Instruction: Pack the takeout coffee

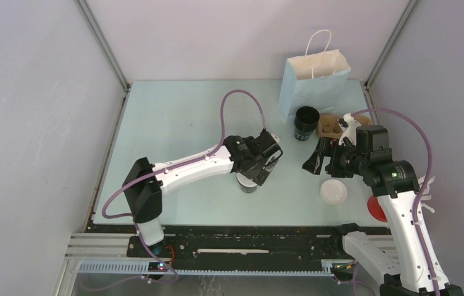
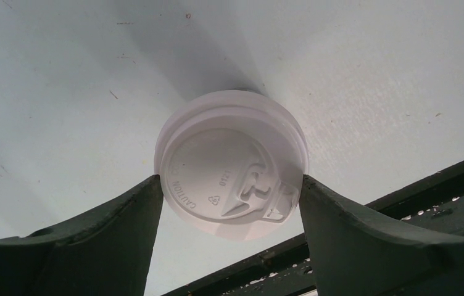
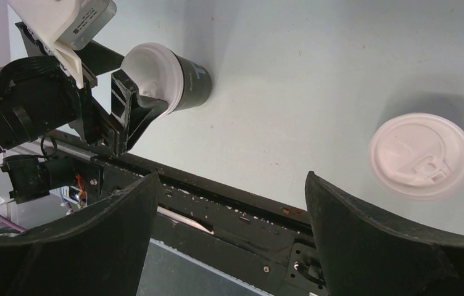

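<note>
A black coffee cup (image 1: 248, 185) with a white lid (image 2: 229, 160) stands on the table near the front. My left gripper (image 1: 255, 176) reaches over it, and both fingertips are near the lid's rim, one on each side (image 2: 231, 182). The right wrist view shows the same cup (image 3: 180, 80) with my open left gripper at its top. A second black cup (image 1: 306, 122) stands without a lid beside a brown cardboard carrier (image 1: 331, 126). A loose white lid (image 1: 333, 191) (image 3: 421, 154) lies flat at the right. My right gripper (image 1: 313, 161) (image 3: 229, 179) hovers open and holds nothing. The pale blue paper bag (image 1: 316, 83) stands upright at the back.
A red round object (image 1: 376, 209) lies at the table's right front edge, beneath my right arm. The black frame rail (image 3: 248, 209) runs along the near edge. Grey walls close in the left, right and back sides.
</note>
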Controlling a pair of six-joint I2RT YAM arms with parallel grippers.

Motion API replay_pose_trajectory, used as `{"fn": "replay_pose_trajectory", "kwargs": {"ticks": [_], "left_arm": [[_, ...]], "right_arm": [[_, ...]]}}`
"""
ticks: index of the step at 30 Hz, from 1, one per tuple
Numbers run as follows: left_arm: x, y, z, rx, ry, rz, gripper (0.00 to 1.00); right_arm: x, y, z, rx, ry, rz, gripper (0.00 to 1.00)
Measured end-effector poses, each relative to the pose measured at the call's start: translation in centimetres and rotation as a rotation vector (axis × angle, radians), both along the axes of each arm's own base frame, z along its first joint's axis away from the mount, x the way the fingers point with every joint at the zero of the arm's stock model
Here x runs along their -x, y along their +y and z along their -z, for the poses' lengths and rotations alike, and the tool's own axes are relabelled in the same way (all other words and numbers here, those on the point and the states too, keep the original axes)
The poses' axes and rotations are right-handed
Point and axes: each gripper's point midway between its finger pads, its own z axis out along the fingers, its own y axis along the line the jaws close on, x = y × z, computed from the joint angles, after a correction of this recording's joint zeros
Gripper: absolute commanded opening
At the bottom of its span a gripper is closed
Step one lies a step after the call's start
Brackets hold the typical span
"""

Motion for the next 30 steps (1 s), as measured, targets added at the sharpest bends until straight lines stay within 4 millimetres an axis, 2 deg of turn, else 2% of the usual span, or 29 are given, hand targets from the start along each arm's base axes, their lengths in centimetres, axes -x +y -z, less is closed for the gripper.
{"fn": "replay_pose_trajectory", "kwargs": {"ticks": [23,30], "left_arm": [[-0.2,0.2,0.2,-0.009,0.001,0.003,0.84],[-0.6,0.4,0.2,-0.013,0.000,-0.001,0.88]], "right_arm": [[-0.9,0.6,0.7,-0.019,0.023,-0.015,0.96],[-1.2,0.7,0.5,-0.028,0.014,-0.020,0.96]]}}
